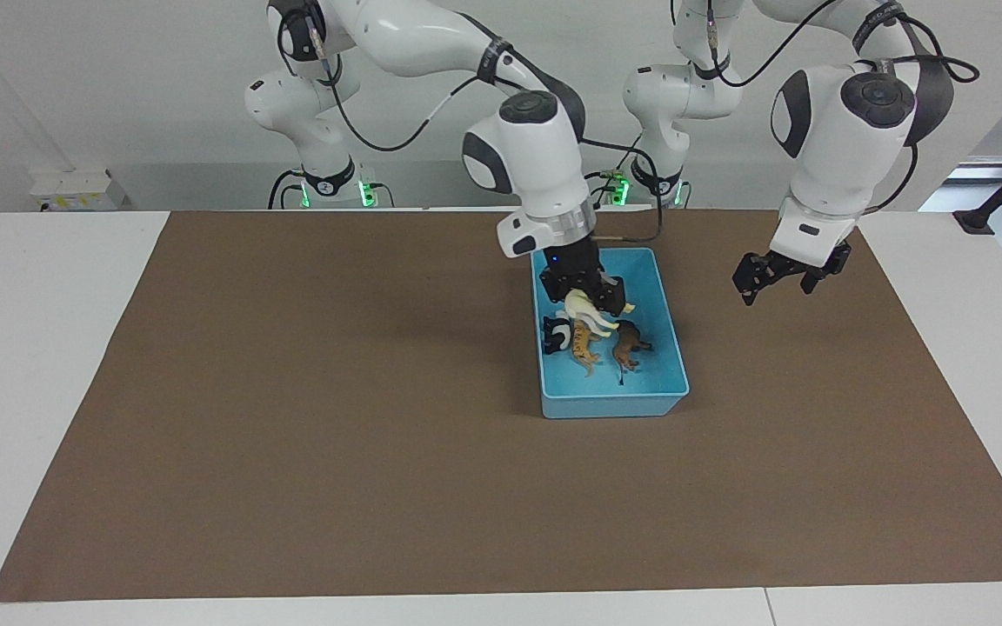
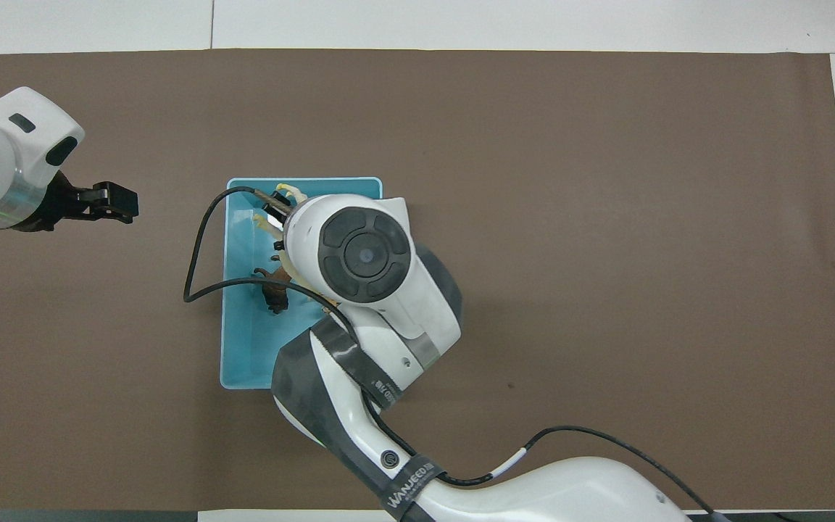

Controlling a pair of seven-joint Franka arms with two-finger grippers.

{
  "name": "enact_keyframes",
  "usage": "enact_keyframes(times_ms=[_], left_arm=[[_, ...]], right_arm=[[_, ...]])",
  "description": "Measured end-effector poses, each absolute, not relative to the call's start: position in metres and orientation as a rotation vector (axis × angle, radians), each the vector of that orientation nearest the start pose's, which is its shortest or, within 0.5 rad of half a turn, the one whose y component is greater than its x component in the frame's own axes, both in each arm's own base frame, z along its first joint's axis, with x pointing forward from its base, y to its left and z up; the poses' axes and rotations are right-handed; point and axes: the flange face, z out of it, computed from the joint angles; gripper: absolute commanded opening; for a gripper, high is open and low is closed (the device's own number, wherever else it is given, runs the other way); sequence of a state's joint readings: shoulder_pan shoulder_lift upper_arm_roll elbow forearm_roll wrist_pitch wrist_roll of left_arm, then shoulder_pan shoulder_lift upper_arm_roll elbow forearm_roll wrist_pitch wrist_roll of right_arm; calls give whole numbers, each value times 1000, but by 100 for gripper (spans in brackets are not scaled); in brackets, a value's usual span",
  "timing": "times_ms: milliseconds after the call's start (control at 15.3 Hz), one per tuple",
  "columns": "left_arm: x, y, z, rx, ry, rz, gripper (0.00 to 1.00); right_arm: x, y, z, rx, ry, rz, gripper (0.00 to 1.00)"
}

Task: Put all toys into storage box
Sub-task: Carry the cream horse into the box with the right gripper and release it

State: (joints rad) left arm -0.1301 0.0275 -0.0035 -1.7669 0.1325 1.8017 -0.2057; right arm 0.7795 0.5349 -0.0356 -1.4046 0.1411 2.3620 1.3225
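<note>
Toys are the concern, and three of them are seen lying inside the storage box (image 1: 673, 365), a light blue bin set on the brown mat (image 1: 292, 435) toward the left arm's end of the table. The panda (image 1: 556, 335) is placed against the box wall on the side toward the right arm's end. The tiger (image 1: 585, 345) is laid just beside the panda, touching or nearly touching it. The lion (image 1: 629, 344) is set beside the tiger, toward the box wall on the left arm's side.

The fourth toy, the cream-white horse (image 1: 586, 310), is held above the box interior, over the panda and tiger and clear of the box floor. It is gripped by the right gripper (image 1: 586, 294), whose fingers are closed on the horse's body, the legs being left sticking out. The right arm is reached across from its own base so that its wrist is hung over the box; in the overhead view most of the box contents are covered by it, and only the horse's legs (image 2: 281, 194) and part of the lion (image 2: 272, 288) are shown.

The left gripper (image 1: 777, 280) is held in the air over the mat beside the box, outside its wall at the left arm's end. Its fingers are spread apart and nothing is held in them.
</note>
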Motion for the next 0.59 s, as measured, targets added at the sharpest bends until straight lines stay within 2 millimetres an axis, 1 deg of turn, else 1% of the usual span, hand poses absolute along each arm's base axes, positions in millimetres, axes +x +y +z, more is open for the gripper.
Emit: enact_keyframes(times_ms=[65, 131, 196, 393, 589], left_arm=[[569, -65, 539, -3016, -60, -42, 100], [569, -65, 539, -3017, -56, -40, 100], [569, -65, 539, -3018, -47, -38, 100], [570, -63, 537, -3018, -38, -29, 100], [570, -55, 535, -3016, -46, -15, 100]], right_arm=[[541, 517, 426, -2574, 883, -171, 100], [542, 517, 418, -2562, 917, -165, 100], [545, 516, 417, -2544, 962, -158, 100], [548, 513, 424, -2502, 1046, -144, 100], [550, 507, 428, -2513, 1090, -122, 100]])
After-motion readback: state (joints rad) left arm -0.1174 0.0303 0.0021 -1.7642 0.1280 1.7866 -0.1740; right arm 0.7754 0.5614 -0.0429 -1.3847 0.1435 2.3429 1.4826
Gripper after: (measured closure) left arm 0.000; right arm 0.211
